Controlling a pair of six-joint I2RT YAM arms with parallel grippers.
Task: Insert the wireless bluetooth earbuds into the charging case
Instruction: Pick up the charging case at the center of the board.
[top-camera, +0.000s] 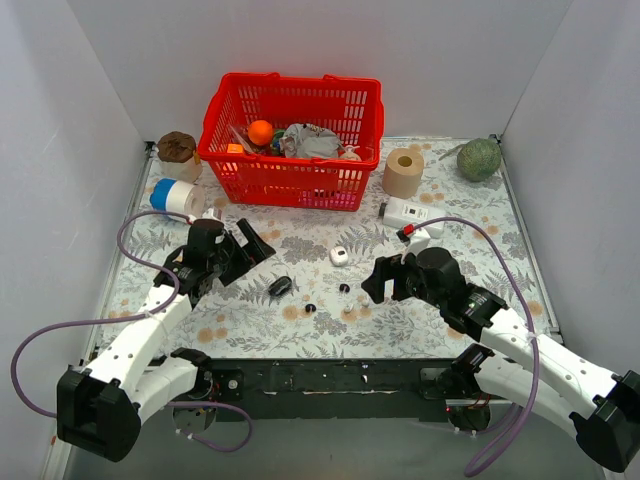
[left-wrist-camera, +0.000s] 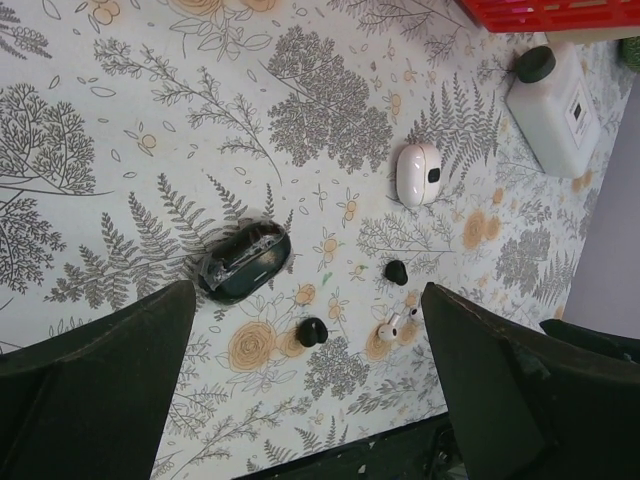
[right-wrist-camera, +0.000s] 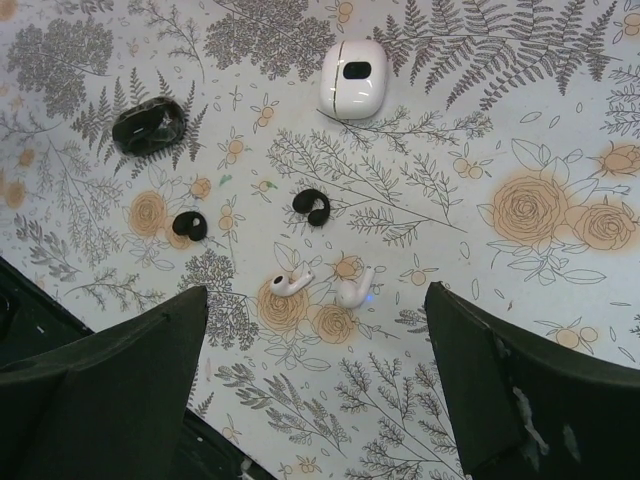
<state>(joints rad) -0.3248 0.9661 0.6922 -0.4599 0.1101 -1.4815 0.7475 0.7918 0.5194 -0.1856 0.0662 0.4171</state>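
White earbuds (right-wrist-camera: 291, 284) and black earbuds (right-wrist-camera: 311, 206) lie loose on the surface (right-wrist-camera: 560, 120) between our left tool (top-camera: 250, 245) and right tool (top-camera: 385, 278) (both wide open, empty), so we judge a first fine pinch comes next.

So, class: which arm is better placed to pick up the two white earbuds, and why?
Right, probably. In its wrist view the right gripper, open, frames both white earbuds between its fingers. The left gripper hangs nearer the black case, with the white pair close to one finger.
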